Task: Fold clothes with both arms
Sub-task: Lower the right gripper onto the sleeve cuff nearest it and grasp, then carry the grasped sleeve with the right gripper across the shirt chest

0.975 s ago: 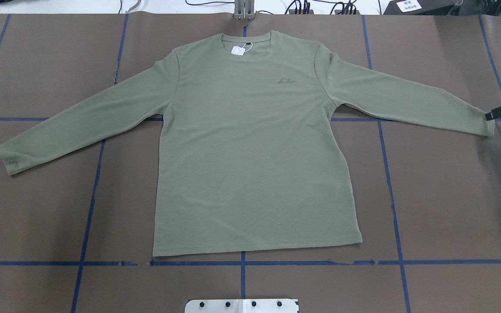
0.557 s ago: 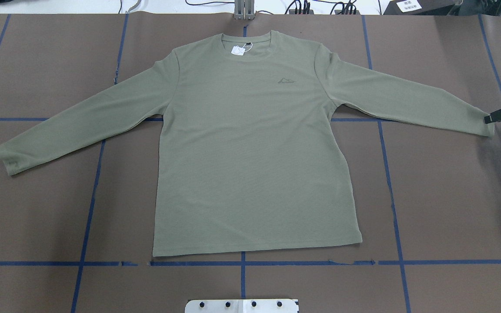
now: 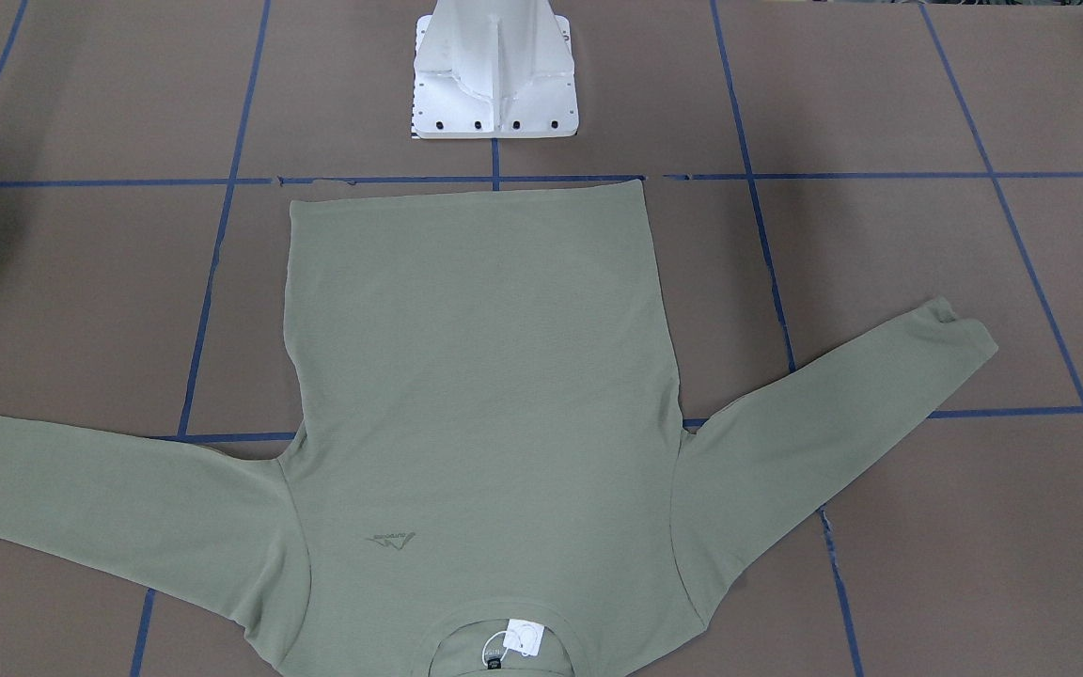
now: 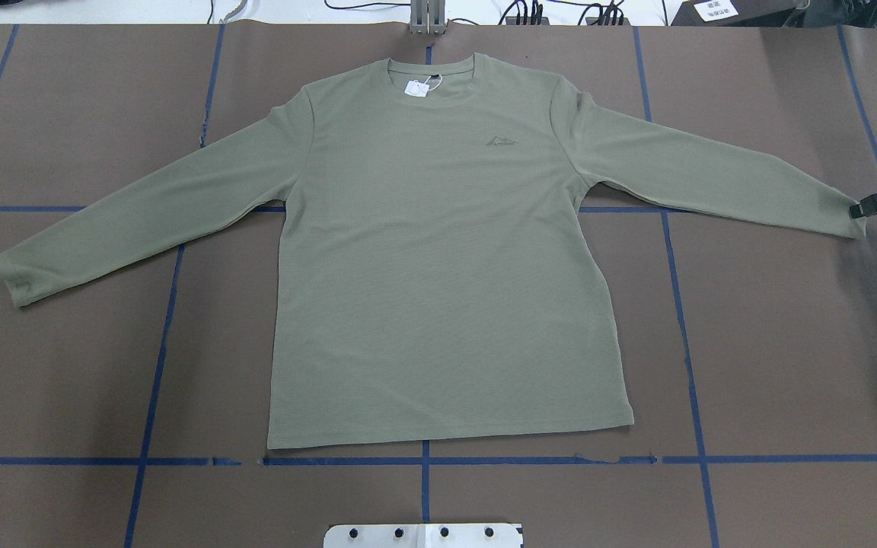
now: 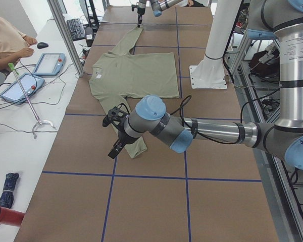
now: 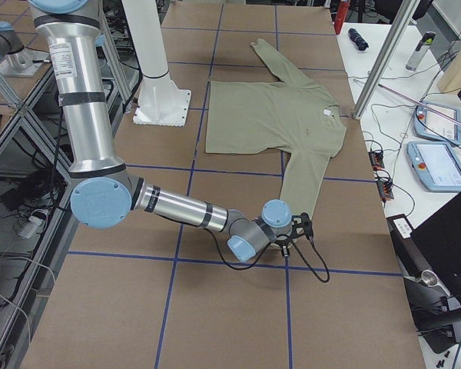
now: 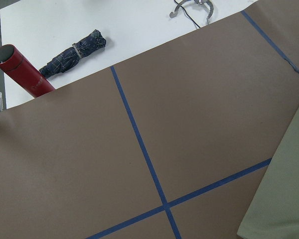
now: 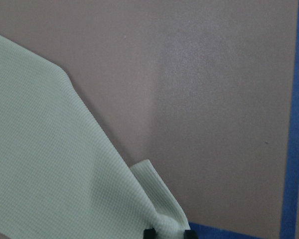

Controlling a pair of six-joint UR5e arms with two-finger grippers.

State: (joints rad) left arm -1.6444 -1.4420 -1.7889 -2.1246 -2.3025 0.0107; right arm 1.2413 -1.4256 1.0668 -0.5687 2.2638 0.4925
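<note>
The sage-green long-sleeved shirt (image 4: 438,266) lies flat and face up on the brown paper surface (image 4: 789,342). Its collar is on the far side from the robot, and its hem is just short of the white pedestal base (image 3: 494,85). Both sleeves are spread wide. Over on the robot's right, the right hand (image 4: 856,209) sits at the very end of that sleeve, and the wrist view settles it: the black fingertips (image 8: 149,232) are closing on the corner of the cuff (image 8: 159,199), with the fabric bunched between them and a small flap turned up. The left hand (image 5: 114,150) shows only from the side camera, hanging just beside the other cuff (image 5: 136,148); whether it's open or closed, I can't tell. Its wrist camera looks down on bare paper, a cross of blue tape (image 7: 164,203) and the sleeve's edge at the right. The small dark logo (image 4: 501,141) and white neck tag (image 4: 416,87) both face up.
</note>
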